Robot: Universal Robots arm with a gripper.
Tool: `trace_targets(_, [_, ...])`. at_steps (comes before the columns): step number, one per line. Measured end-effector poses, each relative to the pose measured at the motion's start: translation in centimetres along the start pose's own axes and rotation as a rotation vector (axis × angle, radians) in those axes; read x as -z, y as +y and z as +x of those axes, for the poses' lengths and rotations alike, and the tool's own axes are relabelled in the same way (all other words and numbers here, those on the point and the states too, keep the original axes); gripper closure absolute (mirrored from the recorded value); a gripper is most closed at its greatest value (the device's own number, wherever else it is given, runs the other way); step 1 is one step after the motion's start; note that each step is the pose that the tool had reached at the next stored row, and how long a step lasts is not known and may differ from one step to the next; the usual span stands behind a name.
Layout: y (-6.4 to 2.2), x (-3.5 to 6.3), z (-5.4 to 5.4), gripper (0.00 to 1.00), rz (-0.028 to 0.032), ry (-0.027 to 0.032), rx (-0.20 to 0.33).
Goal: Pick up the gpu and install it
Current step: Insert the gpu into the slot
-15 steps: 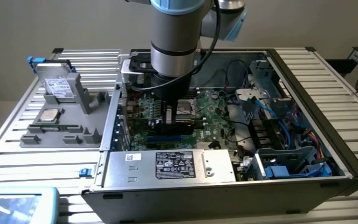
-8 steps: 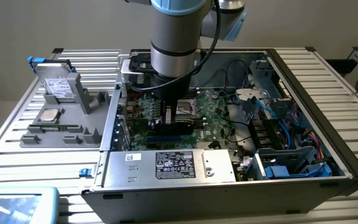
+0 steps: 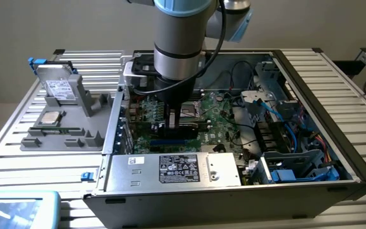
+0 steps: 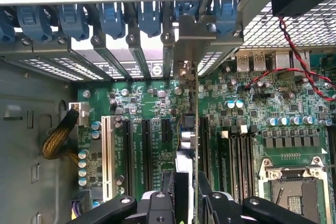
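Observation:
The gpu (image 4: 188,135) stands on edge over the green motherboard (image 4: 252,129) inside the open computer case (image 3: 326,102). In the wrist view I see it edge-on: a thin green board with a dark block on one face. Its silver bracket (image 4: 192,45) reaches the case's rear slot openings. My gripper (image 4: 185,195) is shut on the card, one black finger on each face. In the exterior view my gripper (image 3: 179,125) is low inside the case, just above the board's expansion slots, with the gpu (image 3: 170,127) as a dark strip between the fingers.
Black and white expansion slots (image 4: 128,150) lie beside the card, and the CPU socket (image 4: 294,192) is on its other side. A power supply (image 3: 170,169) fills the case's near end. On the exterior view's left, a grey tray (image 3: 62,140) holds a hard drive (image 3: 59,88).

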State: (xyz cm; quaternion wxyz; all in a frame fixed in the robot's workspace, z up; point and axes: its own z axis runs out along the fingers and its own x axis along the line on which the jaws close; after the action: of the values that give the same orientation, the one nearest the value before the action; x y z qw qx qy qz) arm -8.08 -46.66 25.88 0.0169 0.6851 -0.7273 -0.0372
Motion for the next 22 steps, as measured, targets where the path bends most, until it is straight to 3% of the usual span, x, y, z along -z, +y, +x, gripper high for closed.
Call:
trace_targets(8, [-0.02, 0.02, 0.10, 0.72, -0.0001, 0.0010, 0.000])
trace_targets(11, [-0.55, 0.06, 0.08, 0.72, -0.0001, 0.0011, 0.000])
trace_targets(15, [-0.55, 0.06, 0.11, 0.72, -0.0011, 0.0011, 0.000])
trace_targets(16, [-0.57, 0.05, 0.11, 0.72, -0.0054, 0.0012, 0.000])
trace_targets(19, [-0.57, 0.03, 0.11, 0.72, -0.0429, 0.0009, -0.002])
trace_targets(22, [-0.57, 0.04, 0.12, 0.72, -0.0442, 0.0004, -0.002])
